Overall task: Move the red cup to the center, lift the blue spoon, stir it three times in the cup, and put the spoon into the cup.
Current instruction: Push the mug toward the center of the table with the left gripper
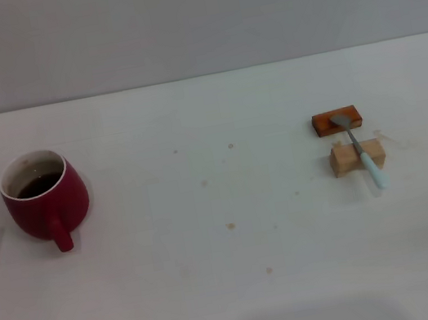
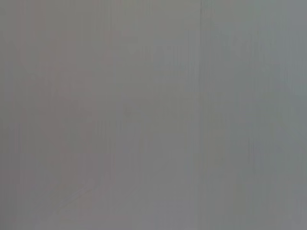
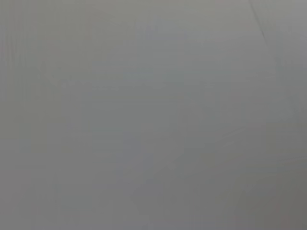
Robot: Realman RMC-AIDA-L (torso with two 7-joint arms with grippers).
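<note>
The red cup stood upright on the white table, well to the left of the spoon, its handle turned toward the robot and a dark liquid seen inside. The blue spoon was laid across a pale wooden block, its metal bowl resting on an orange-brown block just behind. The first step, carrying the cup to the centre, appeared not yet begun. The cup would best be gripped firmly and kept level, so that nothing spilled. Neither pincer was seen in any view, so their opening could not be told; both wrist views showed only plain grey.
</note>
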